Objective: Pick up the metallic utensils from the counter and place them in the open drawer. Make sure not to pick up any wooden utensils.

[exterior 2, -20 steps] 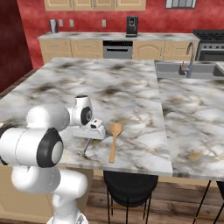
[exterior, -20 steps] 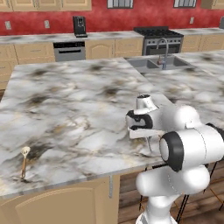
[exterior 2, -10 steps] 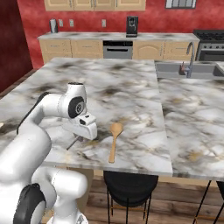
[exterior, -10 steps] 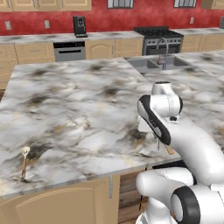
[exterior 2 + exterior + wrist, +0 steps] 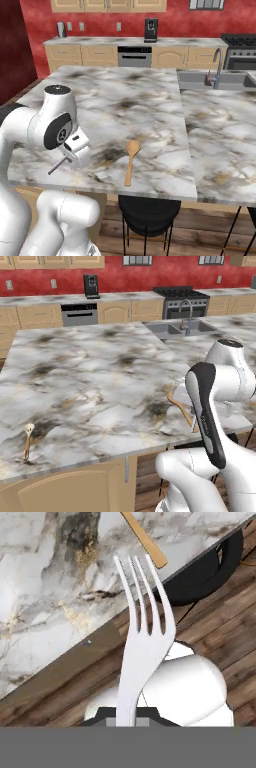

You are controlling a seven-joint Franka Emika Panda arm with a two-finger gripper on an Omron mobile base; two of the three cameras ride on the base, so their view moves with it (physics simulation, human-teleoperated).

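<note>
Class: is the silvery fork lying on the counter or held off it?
Held off it: the gripper is shut on the fork, over the counter edge.

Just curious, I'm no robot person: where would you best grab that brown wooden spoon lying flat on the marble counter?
By the middle of the brown wooden spoon's straight handle, coming from above with the grip across it. It lies flat on the marble counter, and its round bowl is wider.

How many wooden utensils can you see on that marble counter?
2. A brown wooden spoon lies near the counter's front edge, beside the arm. A thin wooden stick lies at the front corner on the other side. The arm may hide others.
</note>
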